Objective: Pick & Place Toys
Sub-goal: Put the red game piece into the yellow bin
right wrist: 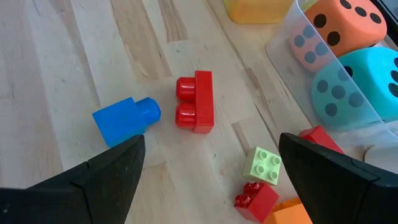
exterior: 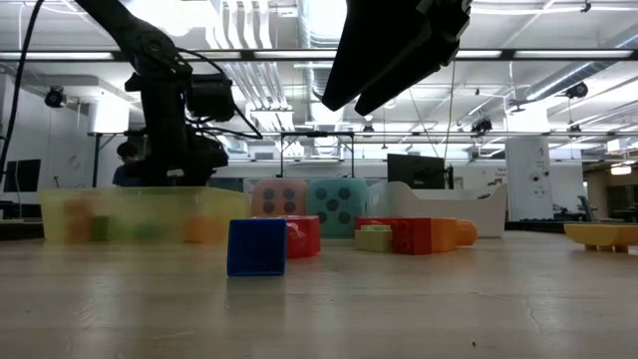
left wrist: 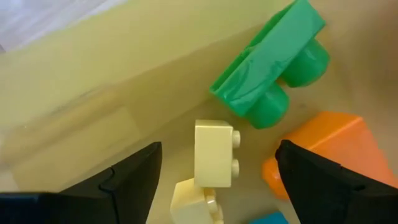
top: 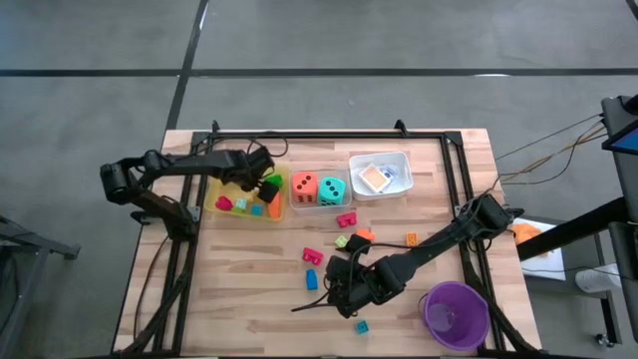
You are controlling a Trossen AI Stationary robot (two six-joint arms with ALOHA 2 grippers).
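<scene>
The table (top: 249, 299) is pale wooden planks with visible grain, matt. The blue block (right wrist: 124, 119), red block (right wrist: 196, 101) and green block (left wrist: 273, 62) look like smooth, slightly glossy plastic. The yellow tray (exterior: 130, 214) is translucent plastic; the orange die (right wrist: 345, 25) and teal die (right wrist: 354, 84) look soft and matt.

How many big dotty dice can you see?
2. The orange die and the teal die sit side by side in the clear tray, orange nearer the yellow tray, teal nearer the white tray. None looks hidden.
</scene>
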